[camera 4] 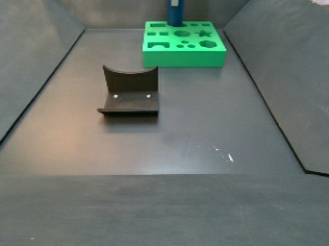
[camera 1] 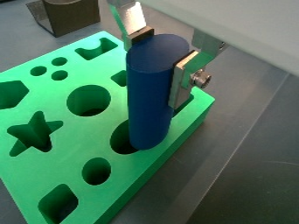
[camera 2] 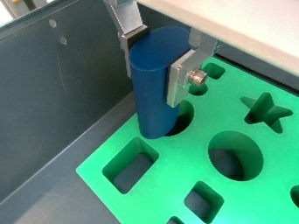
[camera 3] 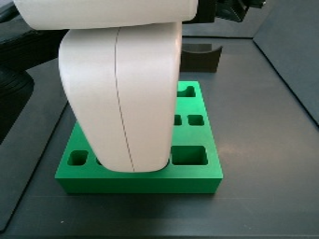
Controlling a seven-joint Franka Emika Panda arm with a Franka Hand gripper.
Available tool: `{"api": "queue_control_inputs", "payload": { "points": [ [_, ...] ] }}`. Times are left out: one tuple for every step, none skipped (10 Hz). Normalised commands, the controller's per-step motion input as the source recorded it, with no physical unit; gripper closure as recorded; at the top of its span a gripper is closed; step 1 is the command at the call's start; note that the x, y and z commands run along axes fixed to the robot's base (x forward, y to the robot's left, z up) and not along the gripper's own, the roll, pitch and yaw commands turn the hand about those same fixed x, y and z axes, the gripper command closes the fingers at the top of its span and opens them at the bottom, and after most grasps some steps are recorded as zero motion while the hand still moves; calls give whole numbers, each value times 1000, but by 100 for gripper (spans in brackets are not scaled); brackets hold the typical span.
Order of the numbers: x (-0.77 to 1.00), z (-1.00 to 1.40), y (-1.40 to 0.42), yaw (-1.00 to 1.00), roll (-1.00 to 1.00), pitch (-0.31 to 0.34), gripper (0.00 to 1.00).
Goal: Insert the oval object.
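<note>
My gripper (camera 1: 163,54) clenches the oval object (camera 1: 153,92) at the green block's (camera 1: 70,188) hole; tilted, it could jam.

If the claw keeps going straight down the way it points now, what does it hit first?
Probably the green block with shaped cutouts. The claw grips the tall blue oval peg, whose lower end is still above the block, by an oval hole; the peg would likely meet the block's top.

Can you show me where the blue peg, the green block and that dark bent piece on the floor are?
oval object (camera 1: 149,87), wrist view, its rounded side, held in the tool.
green block (camera 4: 164,60), side view, its front wall.
fixture (camera 4: 129,88), side view, its upright back.
</note>
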Motion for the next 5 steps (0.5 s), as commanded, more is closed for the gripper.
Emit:
{"api": "queue_control_inputs", "payload": {
  "points": [
    [-137, -206, 11, -74, -17, -14, 100],
    [0, -9, 0, 0, -23, 0, 100],
    [9, -23, 0, 0, 0, 0, 100],
    [-71, -146, 0, -443, 7, 0, 100],
    [-149, -234, 14, -443, 19, 0, 100]
  ]
}}
